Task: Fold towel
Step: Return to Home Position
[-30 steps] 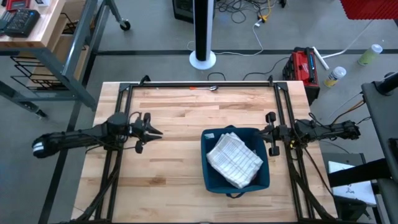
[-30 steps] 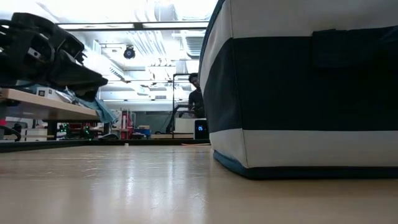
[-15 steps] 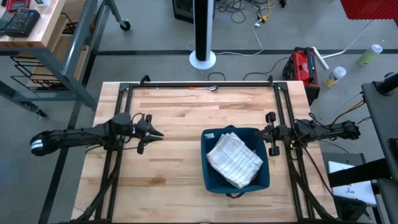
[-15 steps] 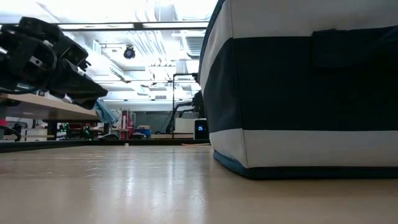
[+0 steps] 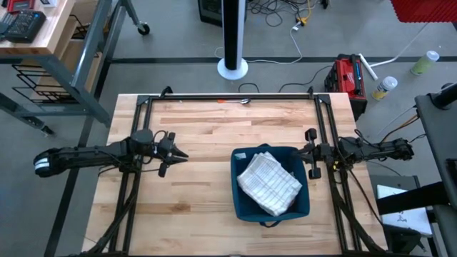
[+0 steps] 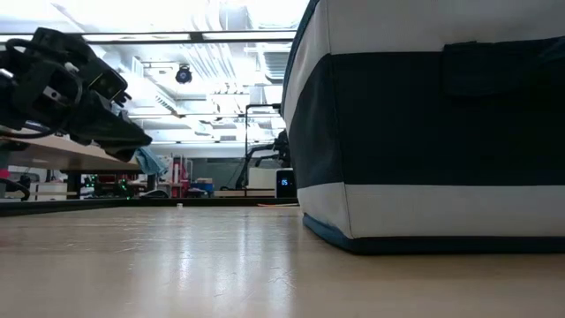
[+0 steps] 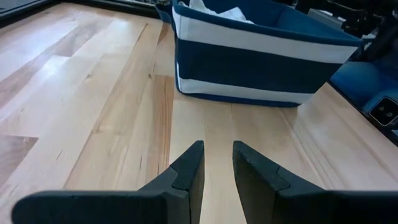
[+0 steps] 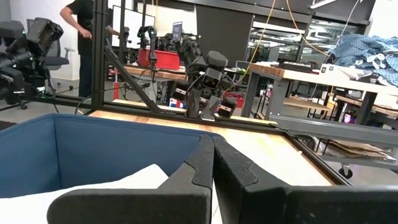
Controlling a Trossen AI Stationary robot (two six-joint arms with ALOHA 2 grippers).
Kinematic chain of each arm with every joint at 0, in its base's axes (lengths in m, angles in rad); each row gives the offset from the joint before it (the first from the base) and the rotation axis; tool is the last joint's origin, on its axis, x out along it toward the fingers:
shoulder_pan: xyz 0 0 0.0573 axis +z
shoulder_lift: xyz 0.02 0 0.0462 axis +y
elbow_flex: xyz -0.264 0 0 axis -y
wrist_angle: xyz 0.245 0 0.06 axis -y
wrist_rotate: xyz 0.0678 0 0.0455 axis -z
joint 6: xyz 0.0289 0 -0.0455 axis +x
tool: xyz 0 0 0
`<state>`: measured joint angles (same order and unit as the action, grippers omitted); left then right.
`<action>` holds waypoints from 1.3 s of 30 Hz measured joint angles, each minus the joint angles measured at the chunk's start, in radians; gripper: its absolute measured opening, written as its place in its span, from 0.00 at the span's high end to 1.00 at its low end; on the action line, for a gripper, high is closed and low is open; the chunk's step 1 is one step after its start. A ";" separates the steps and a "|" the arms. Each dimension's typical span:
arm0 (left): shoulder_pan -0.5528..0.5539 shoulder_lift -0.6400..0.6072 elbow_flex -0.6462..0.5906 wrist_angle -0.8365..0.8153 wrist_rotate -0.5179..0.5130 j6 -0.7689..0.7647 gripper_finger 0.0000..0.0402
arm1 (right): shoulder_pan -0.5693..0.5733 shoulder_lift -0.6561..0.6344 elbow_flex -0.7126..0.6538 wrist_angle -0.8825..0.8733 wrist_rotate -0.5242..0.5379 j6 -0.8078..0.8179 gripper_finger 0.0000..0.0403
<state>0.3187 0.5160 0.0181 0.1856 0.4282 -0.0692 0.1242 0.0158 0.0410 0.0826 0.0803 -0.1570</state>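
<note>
- So, where do we see the towels (image 5: 268, 184)?
- We see them folded in the blue bin (image 5: 236, 187). On our left gripper (image 7: 217, 152) the fingers are a little apart. On our right gripper (image 8: 212, 146), beside the bin, they touch.

Towels (image 5: 268, 184) in bin (image 5: 235, 187), bin between left gripper (image 5: 183, 154), right gripper (image 5: 305, 152)

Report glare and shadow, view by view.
Low view: ceiling lights blow out the top, the table mirrors them, the bin shows its shaded side. High view: even light, no glare. Left wrist view: pale sheen on the table beside the bin. Right wrist view: lit background behind the dark right gripper.
</note>
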 joint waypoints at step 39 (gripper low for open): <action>0.000 0.032 0.000 -0.001 0.000 0.000 0.81 | 0.000 0.000 0.000 0.000 0.000 0.000 1.00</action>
<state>0.3187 0.5484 0.0181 0.1848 0.4282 -0.0692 0.1243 0.0158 0.0410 0.0826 0.0801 -0.1570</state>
